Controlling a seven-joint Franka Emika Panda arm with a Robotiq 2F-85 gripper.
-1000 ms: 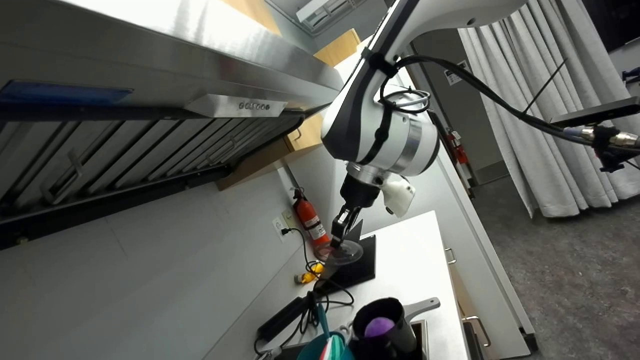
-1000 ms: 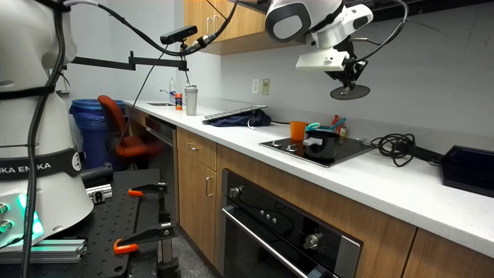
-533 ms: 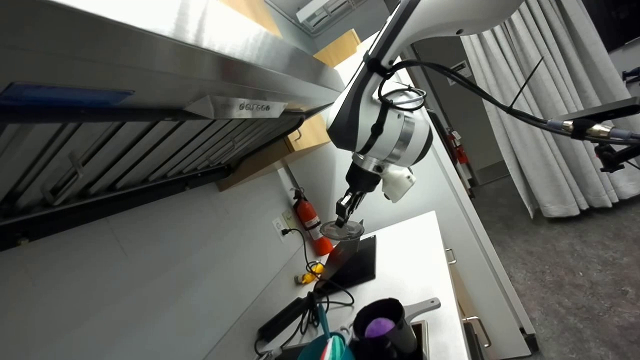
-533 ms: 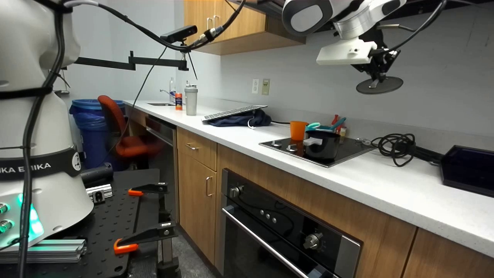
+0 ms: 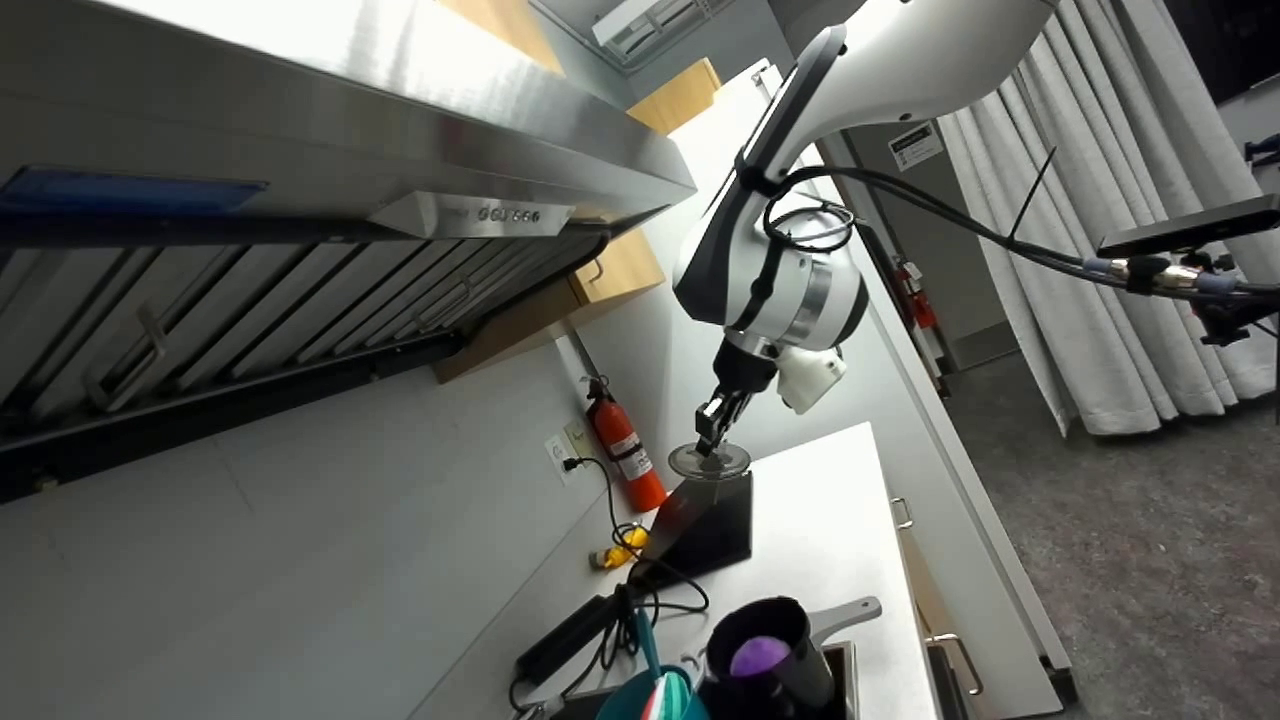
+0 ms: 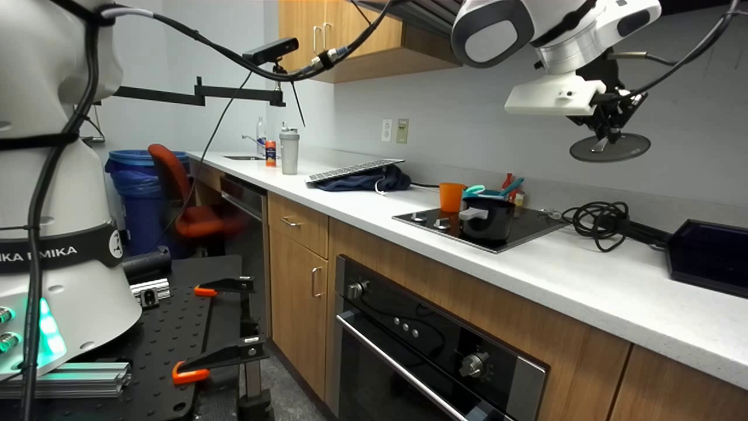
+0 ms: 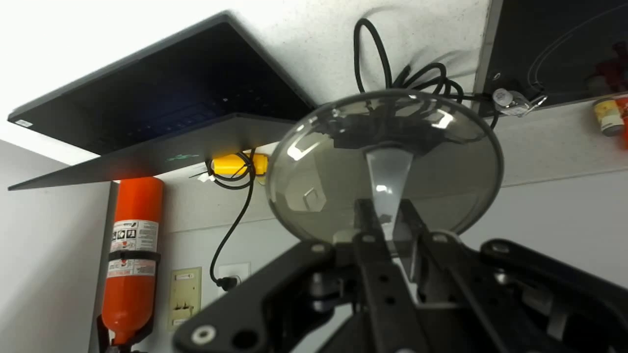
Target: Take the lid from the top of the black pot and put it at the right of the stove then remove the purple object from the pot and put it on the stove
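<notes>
The claw (image 7: 387, 211) is nearly closed, its two fingers (image 7: 364, 215) pinched on either side of the pale handle (image 7: 389, 171) of the lid (image 6: 619, 148), and it holds the lid by that handle. The lid, a round grey see-through disc with a dark rim, hangs in the air well above the counter (image 6: 608, 280) (in the wrist view some black cable shows through the glass).

Lower down, the cable (image 6: 613, 224) lies in a loose coil between the stove (image 6: 537, 225) and what looks like an open laptop (image 7: 171, 93). A yellow thing (image 7: 225, 163) lies near the laptop, and a red fire extinguisher (image 7: 131, 240) shows behind it.

The black pot (image 6: 497, 225) sits on the stove with its mouth open; in an exterior view, a rounded purple thing (image 5: 759, 655) lies inside it. An orange cup (image 6: 451, 197) stands just beside the pot, and a teal container (image 5: 620, 700) is close by, a long handle poking out of it.

Farther along the counter, a keyboard (image 6: 353, 171) rests tilted on dark cloth (image 6: 365, 181), and a grey bottle (image 6: 289, 153) stands upright beyond. Below the counter is the oven (image 6: 409, 345).
</notes>
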